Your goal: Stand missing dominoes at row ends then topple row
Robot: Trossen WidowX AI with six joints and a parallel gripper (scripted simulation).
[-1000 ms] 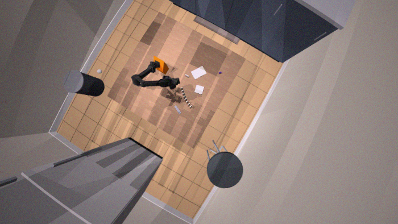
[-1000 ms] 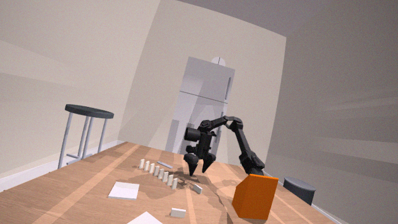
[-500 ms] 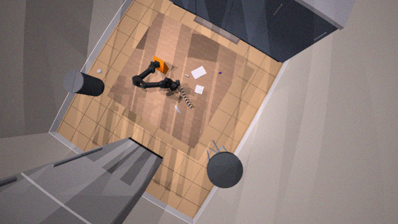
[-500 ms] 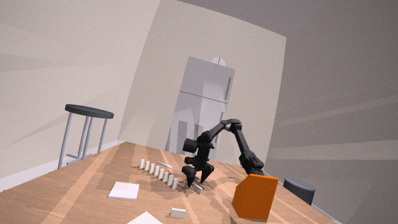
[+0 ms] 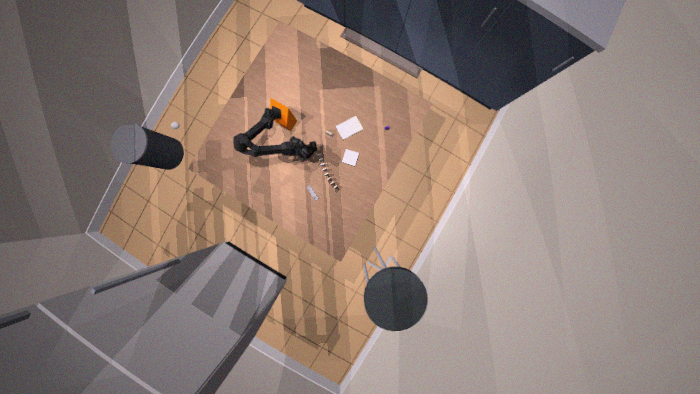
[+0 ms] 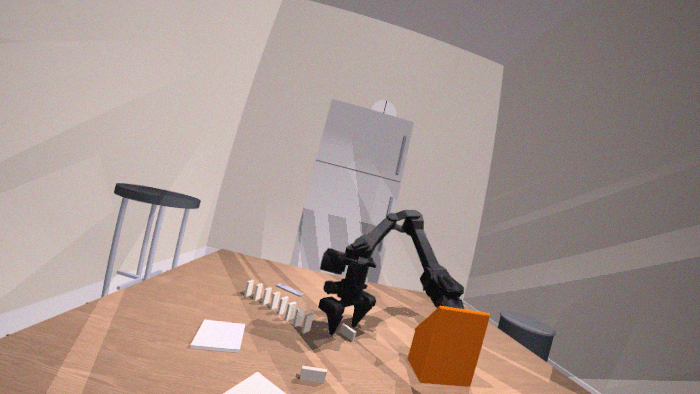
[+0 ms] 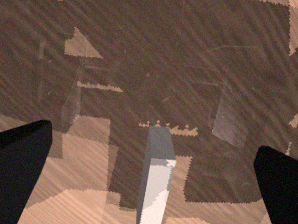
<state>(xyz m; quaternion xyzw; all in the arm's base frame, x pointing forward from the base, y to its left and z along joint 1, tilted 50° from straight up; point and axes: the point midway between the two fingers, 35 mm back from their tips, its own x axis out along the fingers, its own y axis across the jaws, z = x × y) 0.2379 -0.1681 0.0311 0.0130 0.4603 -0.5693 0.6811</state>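
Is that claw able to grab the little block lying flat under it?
Probably yes: the open claw straddles the flat domino, nothing sits between, and the standing row stays off to one side.
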